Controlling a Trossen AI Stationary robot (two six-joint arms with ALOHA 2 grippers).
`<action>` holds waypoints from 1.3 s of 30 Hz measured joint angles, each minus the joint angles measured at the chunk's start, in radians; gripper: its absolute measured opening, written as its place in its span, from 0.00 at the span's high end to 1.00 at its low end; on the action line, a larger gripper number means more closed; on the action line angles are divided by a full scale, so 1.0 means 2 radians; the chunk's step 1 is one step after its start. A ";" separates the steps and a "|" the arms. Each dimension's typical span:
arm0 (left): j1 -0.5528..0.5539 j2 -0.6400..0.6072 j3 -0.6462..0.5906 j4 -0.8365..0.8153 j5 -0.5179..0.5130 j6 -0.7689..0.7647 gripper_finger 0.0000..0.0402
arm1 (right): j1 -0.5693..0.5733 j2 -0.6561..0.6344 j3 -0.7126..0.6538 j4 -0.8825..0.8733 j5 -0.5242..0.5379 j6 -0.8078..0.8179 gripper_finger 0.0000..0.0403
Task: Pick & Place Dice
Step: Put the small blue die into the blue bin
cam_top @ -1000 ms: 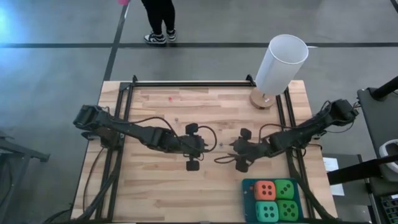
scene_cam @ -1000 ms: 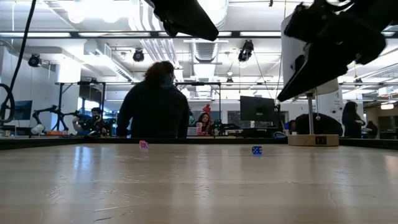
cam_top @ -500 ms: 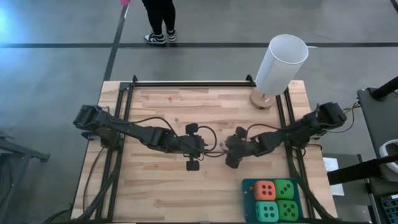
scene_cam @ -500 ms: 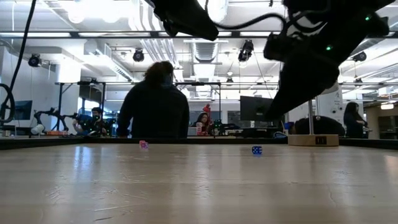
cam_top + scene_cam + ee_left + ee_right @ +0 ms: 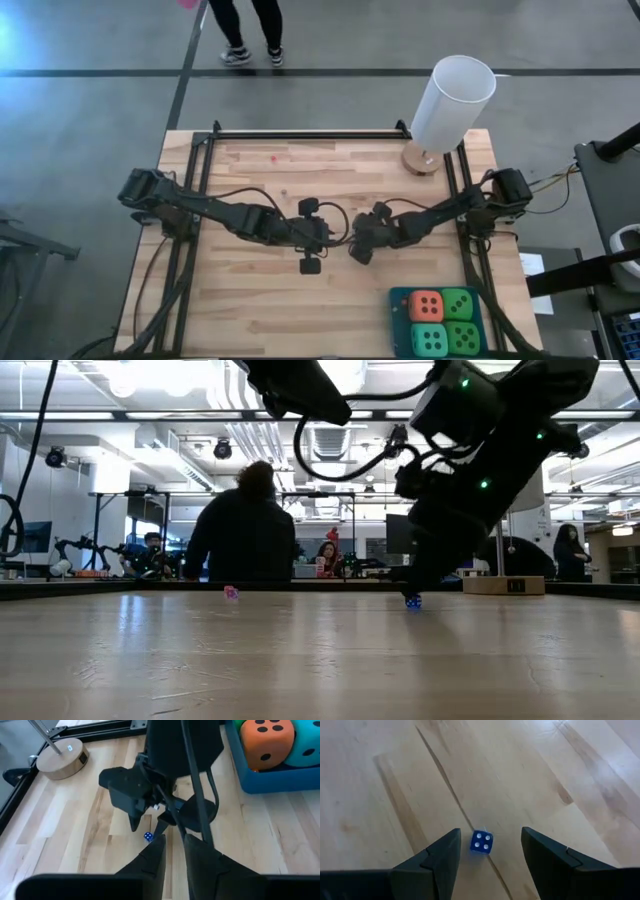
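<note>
Alignment first: with right gripper (image 5: pixel 490 833) half open and empty, straddling small blue die (image 5: pixel 481 842) on table (image 5: pixel 380 780), centre, lower straight, close gently. Mind left gripper (image 5: pixel 310 237), open and empty, just beside. Ignore large soft dice (image 5: pixel 443 320) in blue tray (image 5: pixel 397 296).

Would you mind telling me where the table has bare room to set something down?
Bare wood lies in the front-left corner, left of the blue tray, and behind the left gripper. It is crowded mid-table, where the right gripper straddles a small blue die.
</note>
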 joint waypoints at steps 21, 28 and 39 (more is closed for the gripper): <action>0.000 0.000 0.000 0.000 0.000 -0.001 0.81 | -0.003 0.012 0.004 0.001 -0.025 0.011 0.66; 0.000 0.000 0.000 0.000 0.000 -0.002 0.81 | -0.004 0.012 0.003 0.002 -0.027 0.014 0.76; 0.000 0.000 0.000 0.000 0.000 -0.003 0.81 | -0.006 0.012 0.003 0.002 -0.005 0.013 0.86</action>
